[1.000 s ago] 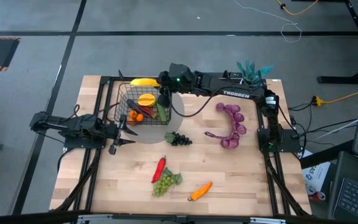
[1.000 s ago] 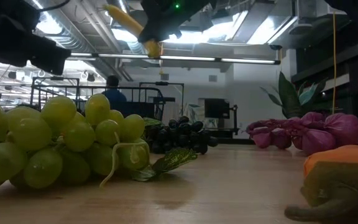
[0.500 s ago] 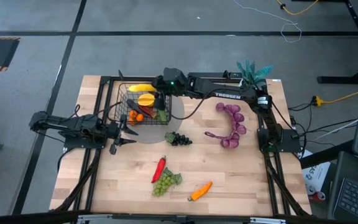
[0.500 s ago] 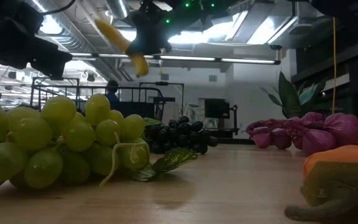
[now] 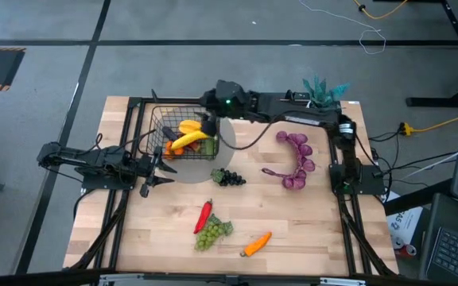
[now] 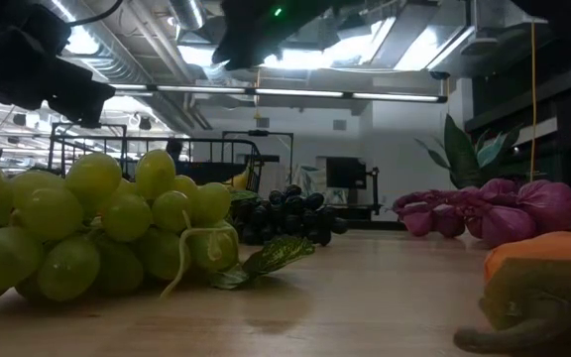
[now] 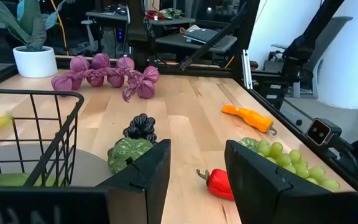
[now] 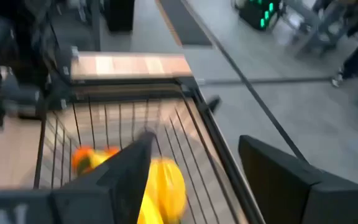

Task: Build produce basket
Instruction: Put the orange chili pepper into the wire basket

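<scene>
The black wire basket point(image 5: 183, 140) stands at the table's far left part, on a grey round mat. A yellow banana point(image 5: 189, 141) lies slanted on top of the other produce in it, among them oranges point(image 5: 174, 148). My right gripper point(image 5: 210, 125) hovers open over the basket's right side. In its wrist view the right gripper point(image 8: 194, 146) is empty above the basket point(image 8: 104, 124) and a yellow fruit point(image 8: 163, 183). My left gripper point(image 5: 151, 168) waits open by the basket's near left corner. Its wrist view shows the left gripper point(image 7: 197, 155) empty beside the basket's wires point(image 7: 67, 134).
Lying loose on the table are dark grapes point(image 5: 229, 178), a red chili point(image 5: 204, 214), green grapes point(image 5: 211, 233), an orange pepper and the purple string point(image 5: 296, 163). A teal potted plant point(image 5: 323, 89) stands at the far right. Bare wood lies toward the near edge.
My right gripper held the banana over the basket's far side and let it go. The banana has dropped in and lies slanted on the other produce. The gripper is still over the basket.
</scene>
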Motion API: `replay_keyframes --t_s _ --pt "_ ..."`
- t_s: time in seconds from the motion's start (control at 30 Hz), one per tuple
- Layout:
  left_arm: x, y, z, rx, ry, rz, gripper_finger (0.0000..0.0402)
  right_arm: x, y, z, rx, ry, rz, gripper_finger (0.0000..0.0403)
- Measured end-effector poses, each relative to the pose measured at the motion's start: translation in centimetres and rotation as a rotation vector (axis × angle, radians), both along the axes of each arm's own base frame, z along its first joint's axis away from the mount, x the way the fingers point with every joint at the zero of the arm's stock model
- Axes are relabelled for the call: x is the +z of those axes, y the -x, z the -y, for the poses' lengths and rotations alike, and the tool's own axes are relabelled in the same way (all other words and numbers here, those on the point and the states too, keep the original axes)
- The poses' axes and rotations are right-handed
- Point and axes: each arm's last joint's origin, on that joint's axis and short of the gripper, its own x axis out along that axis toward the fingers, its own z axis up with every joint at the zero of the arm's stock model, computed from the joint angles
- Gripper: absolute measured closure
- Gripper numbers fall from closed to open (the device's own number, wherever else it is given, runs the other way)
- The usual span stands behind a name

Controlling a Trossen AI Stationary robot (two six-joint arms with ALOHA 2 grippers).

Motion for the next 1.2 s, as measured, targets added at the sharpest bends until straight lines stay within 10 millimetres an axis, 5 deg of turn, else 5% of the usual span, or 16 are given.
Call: replay_keyframes --t_s 0.27,0.57,1.2 --pt "0.0 0.0 0.0 0.0 0.009 -0.001 0.0255 4.1 6.4 -2.0 -0.106 -0.085 -0.189 0.0165" --pt "0.0 0.0 0.0 0.003 0.007 -0.002 0.0255 5.5 12.8 -3.3 -0.184 -0.214 -0.453 0.0166" --pt "0.0 0.0 0.0 0.011 0.014 -0.003 0.0255 5.8 18.0 -4.5 -0.375 -0.227 -0.688 0.0166"
